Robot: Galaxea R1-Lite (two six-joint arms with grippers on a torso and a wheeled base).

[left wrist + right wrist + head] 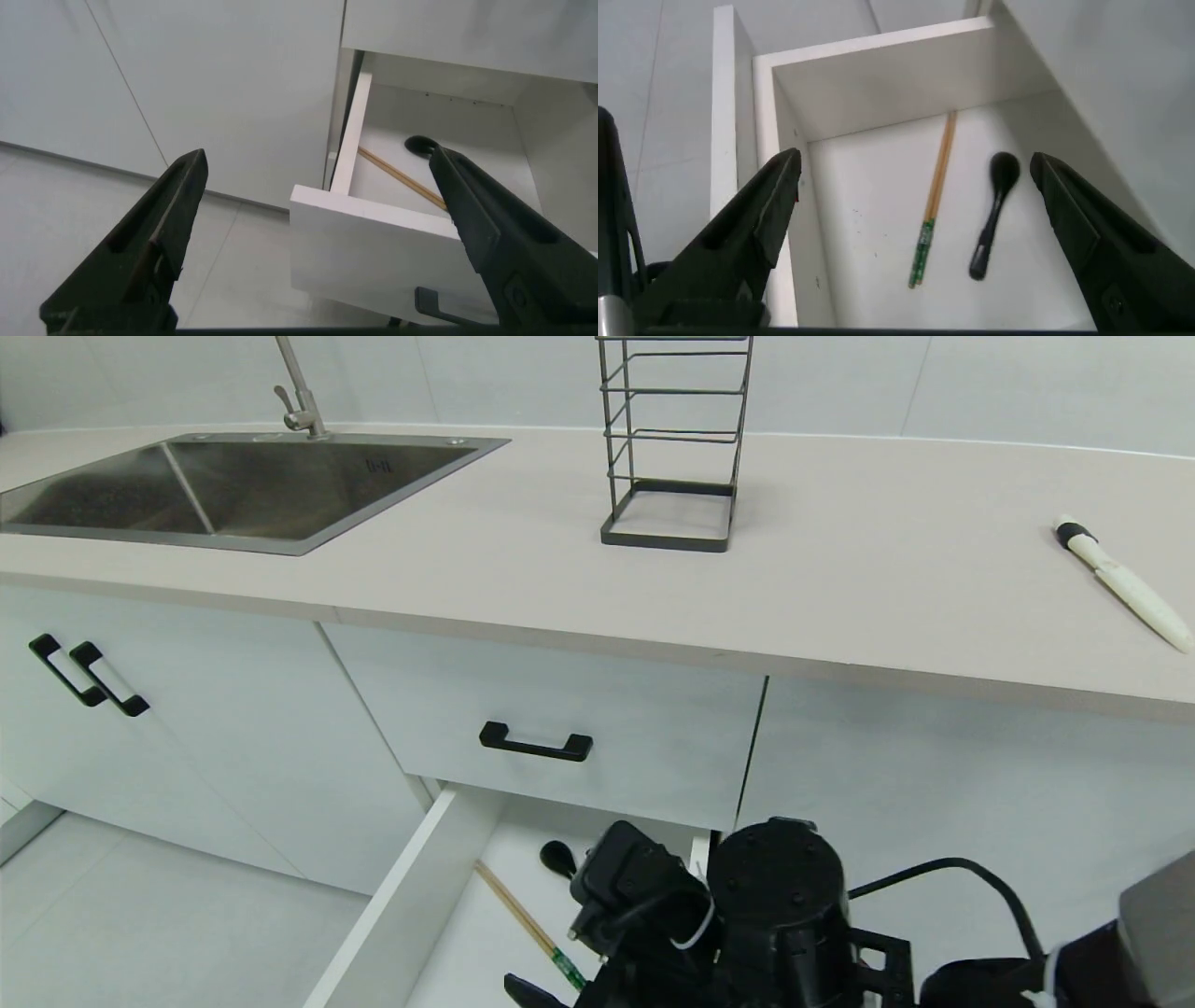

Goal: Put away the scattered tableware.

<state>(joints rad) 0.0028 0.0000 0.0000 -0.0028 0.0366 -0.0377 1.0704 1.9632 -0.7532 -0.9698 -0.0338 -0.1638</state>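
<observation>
With my left gripper and right gripper both spread wide and empty at the open drawer holding chopsticks and a black spoon, I'd lift the right arm clear before approaching the white utensil on the counter.

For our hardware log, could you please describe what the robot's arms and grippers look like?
Both the left gripper and right gripper have matte black, wedge-shaped fingers tapering to tips. Head view: black cylindrical wrist housing, looping black cable, white cable tie.
</observation>
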